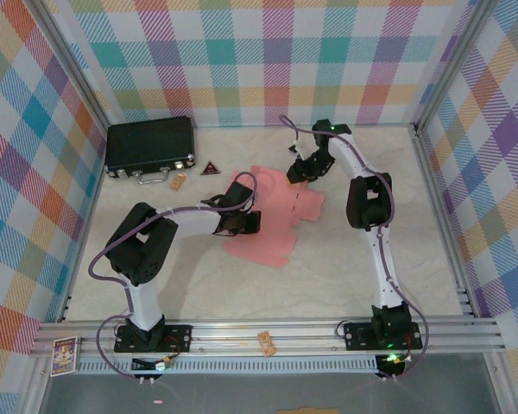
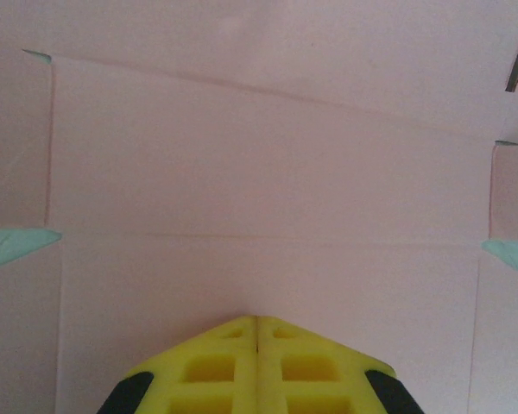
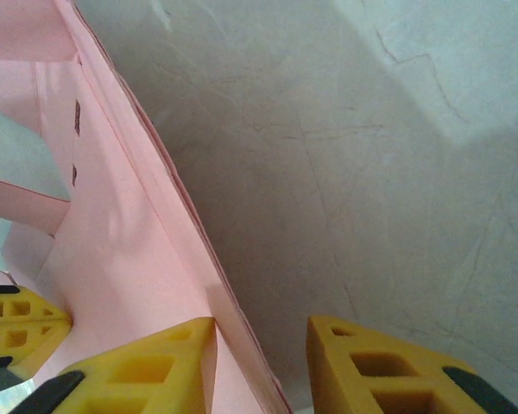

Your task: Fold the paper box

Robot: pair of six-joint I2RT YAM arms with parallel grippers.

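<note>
Sheet: the paper box was seen as a flat salmon-pink die-cut card, laid open near the middle of the table, with notched flaps at its edges.
Creases: straight fold lines and small cut slots were shown across the card's panels in the left wrist view.
Left gripper: its yellow fingers were held together with nothing between them, the tips set at a middle panel of the card.
Right gripper: it was placed at the far edge of the card; its fingers were spread apart, and a raised strip of the card's edge was stood in the gap, against one finger and clear of the other.
Case: a black hard case was lain at the far left of the table, well apart from the card.
Small items: a dark triangle and a small orange piece were lain just beside the case.
</note>
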